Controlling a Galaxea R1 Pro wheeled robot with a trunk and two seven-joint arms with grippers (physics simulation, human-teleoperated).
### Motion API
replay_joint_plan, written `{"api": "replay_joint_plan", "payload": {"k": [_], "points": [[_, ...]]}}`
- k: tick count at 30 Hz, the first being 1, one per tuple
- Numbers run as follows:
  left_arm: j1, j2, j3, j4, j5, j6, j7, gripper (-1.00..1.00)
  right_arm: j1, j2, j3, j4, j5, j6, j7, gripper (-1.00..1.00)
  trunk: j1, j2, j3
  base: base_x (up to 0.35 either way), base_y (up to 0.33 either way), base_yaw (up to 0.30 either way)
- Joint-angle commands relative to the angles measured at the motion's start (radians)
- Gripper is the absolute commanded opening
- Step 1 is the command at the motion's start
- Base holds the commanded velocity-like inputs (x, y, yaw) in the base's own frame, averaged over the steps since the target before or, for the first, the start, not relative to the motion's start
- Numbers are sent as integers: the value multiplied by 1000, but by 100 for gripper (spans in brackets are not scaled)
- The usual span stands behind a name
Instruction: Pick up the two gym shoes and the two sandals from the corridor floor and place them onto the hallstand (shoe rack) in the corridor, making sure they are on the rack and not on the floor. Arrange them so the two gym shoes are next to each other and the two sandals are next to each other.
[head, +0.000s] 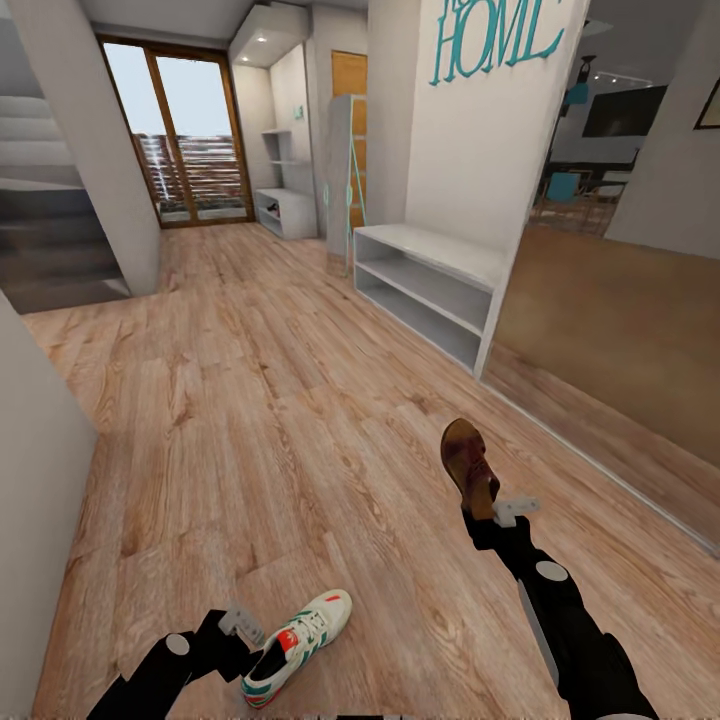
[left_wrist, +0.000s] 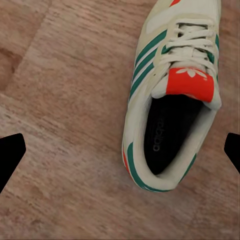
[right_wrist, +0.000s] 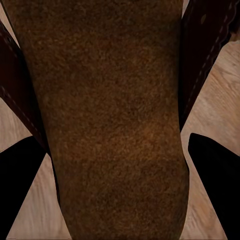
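My right tool (head: 497, 508) grips a brown sandal (head: 470, 466) by its heel end, toe pointing far. My left tool (left_wrist: 120, 150), open, hovers over the gym shoe (head: 297, 646) on the near corridor floor (head: 250, 420).

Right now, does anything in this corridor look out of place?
Yes. A cream-white sneaker with green stripes lies on the wood-plank floor, and a dark brown leather sandal is off any shelf, at the right gripper.
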Motion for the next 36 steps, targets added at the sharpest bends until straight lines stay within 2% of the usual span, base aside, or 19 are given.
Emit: {"api": "replay_joint_plan", "payload": {"k": [1, 20, 27, 36], "points": [[0, -1, 4, -3, -3, 6, -7, 100, 0, 0, -2, -2, 10, 5, 8, -100, 0, -1, -6, 0, 0, 0], [-8, -10, -1, -18, -7, 4, 0, 100, 0, 0, 0, -2, 10, 5, 7, -100, 9, -5, -107, 0, 0, 0], [-9, -35, -26, -56, -11, 4, 2, 100, -1, 1, -1, -2, 11, 6, 7, -100, 9, -5, -117, 0, 0, 0], [-9, -38, -40, -92, -10, 4, 2, 100, 0, 0, -2, -3, 12, 5, 7, -100, 9, -5, -119, 0, 0, -40]]}}
